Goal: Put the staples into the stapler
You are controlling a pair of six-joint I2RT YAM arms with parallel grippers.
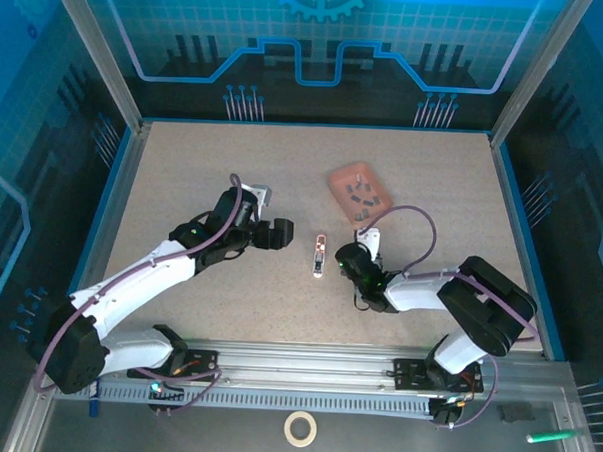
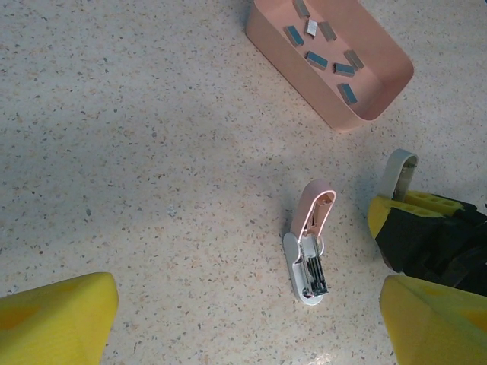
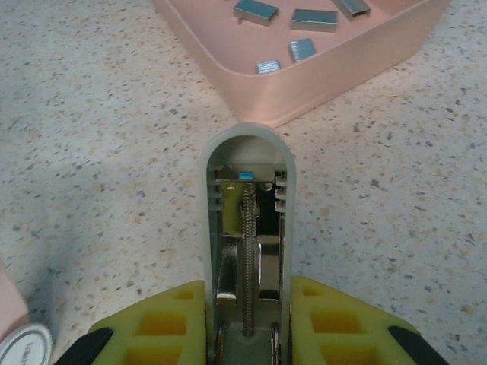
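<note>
The stapler (image 1: 318, 257) lies open mid-table, between the two grippers. In the left wrist view its white base (image 2: 304, 266) holds a dark metal channel, and its pink arm (image 2: 314, 205) is tilted up. My left gripper (image 2: 247, 334) is open, its yellow fingers (image 2: 57, 319) wide apart to the left of the stapler and not touching it. My right gripper (image 3: 249, 293) is shut on a white stapler cover (image 3: 248, 131) with a spring inside, just right of the stapler (image 2: 399, 173). Several staples (image 3: 313, 19) lie in a pink tray (image 3: 251, 84).
The pink tray (image 1: 344, 178) sits behind the right gripper (image 1: 354, 262), close to the cover's tip. Blue walls border the table. A tape roll (image 1: 299, 427) and a green pen (image 1: 548, 435) lie off the table at the front.
</note>
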